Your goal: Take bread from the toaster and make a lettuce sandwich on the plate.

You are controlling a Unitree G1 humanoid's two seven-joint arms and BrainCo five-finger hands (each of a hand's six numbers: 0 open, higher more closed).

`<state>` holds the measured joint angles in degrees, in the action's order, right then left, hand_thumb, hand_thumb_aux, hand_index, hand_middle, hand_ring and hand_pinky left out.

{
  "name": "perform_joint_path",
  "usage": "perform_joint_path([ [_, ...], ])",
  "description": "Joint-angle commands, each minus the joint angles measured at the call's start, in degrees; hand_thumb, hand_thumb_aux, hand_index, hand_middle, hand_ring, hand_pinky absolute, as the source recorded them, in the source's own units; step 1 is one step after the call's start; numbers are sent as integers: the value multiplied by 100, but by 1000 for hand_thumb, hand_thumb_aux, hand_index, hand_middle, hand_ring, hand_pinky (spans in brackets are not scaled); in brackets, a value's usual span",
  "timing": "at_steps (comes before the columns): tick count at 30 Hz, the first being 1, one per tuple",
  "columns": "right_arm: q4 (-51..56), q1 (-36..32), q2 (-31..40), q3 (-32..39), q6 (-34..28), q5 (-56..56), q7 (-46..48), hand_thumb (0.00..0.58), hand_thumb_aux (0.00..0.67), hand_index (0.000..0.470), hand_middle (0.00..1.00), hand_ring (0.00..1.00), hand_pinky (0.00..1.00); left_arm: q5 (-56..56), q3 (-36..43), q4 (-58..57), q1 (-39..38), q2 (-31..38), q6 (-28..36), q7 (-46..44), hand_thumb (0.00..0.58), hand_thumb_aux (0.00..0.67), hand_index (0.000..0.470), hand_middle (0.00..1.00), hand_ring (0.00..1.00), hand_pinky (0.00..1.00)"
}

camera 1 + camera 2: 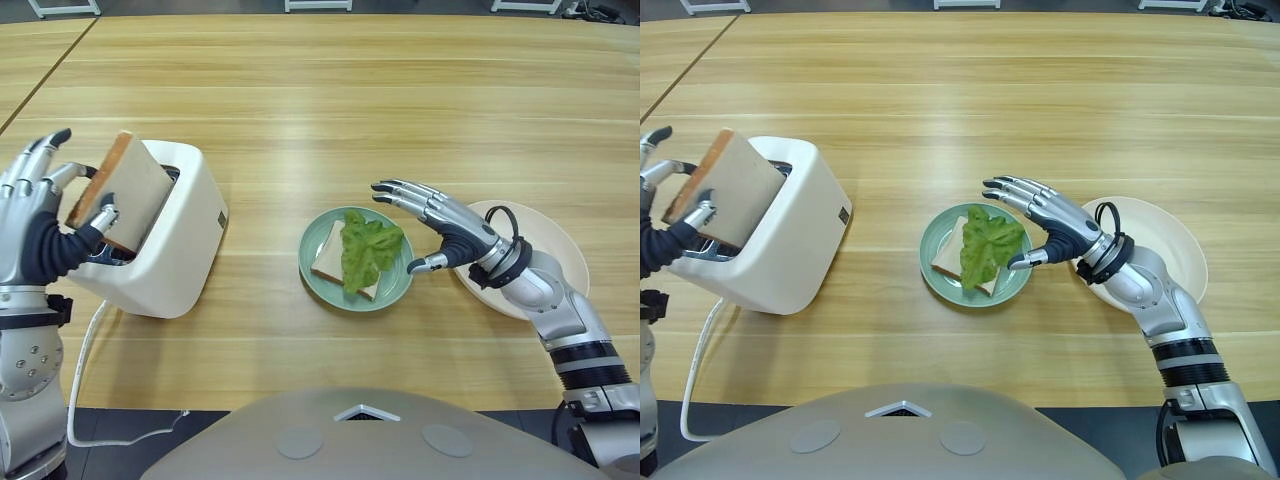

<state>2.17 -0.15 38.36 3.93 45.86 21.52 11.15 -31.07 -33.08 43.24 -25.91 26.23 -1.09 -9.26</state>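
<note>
A white toaster (176, 250) stands at the left of the wooden table. My left hand (40, 215) is open at a slice of bread (125, 190), which is tilted and partly lifted out of the toaster's slot. In the middle sits a green plate (396, 290) with one bread slice (328, 258) and a lettuce leaf (368, 250) lying over it. My right hand (432, 215) hovers open just right of the green plate, fingers spread, holding nothing.
A cream plate (555, 240) lies under my right forearm at the right. The toaster's white cord (82, 360) runs off the table's front edge. Bare tabletop stretches behind the plate and toaster.
</note>
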Motion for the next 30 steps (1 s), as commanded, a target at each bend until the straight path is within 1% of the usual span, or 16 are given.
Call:
perform_joint_path([
  [1, 45, -72, -71, -75, -62, 64, -53, 0, 0, 0, 0, 0, 0, 412, -198, 133, 324, 86, -17, -74, 580, 670, 470, 0, 0, 0],
  [4, 56, -75, -93, -113, -93, 79, -98, 0, 0, 0, 0, 0, 0, 619, -168, 242, 648, 141, 70, -143, 580, 670, 470, 0, 0, 0],
  [10, 79, -120, -147, -117, -115, 111, -143, 0, 0, 0, 0, 0, 0, 837, 146, 371, 990, 59, 130, -318, 580, 670, 470, 0, 0, 0],
  [14, 132, -154, -194, -153, -141, 166, -227, 0, 0, 0, 0, 0, 0, 834, 1073, 375, 1543, -89, 271, -404, 580, 670, 470, 0, 0, 0],
  [21, 260, -328, -285, -177, -199, 280, -384, 0, 0, 0, 0, 0, 0, 118, 2336, 30, 2406, -225, 191, -278, 580, 670, 470, 0, 0, 0],
  [26, 461, -581, -340, -400, -468, 329, -630, 0, 0, 0, 0, 0, 0, -616, 3502, -515, 2785, -511, -114, -71, 580, 670, 470, 0, 0, 0],
  [28, 555, -702, -359, -526, -667, 345, -778, 0, 0, 0, 0, 0, 0, -917, 4009, -902, 2869, -640, -396, 115, 580, 670, 470, 0, 0, 0],
  [30, 717, -847, -373, -640, -864, 371, -927, 0, 0, 0, 0, 0, 0, -1095, 4426, -1565, 2916, -726, -818, 476, 580, 670, 470, 0, 0, 0],
])
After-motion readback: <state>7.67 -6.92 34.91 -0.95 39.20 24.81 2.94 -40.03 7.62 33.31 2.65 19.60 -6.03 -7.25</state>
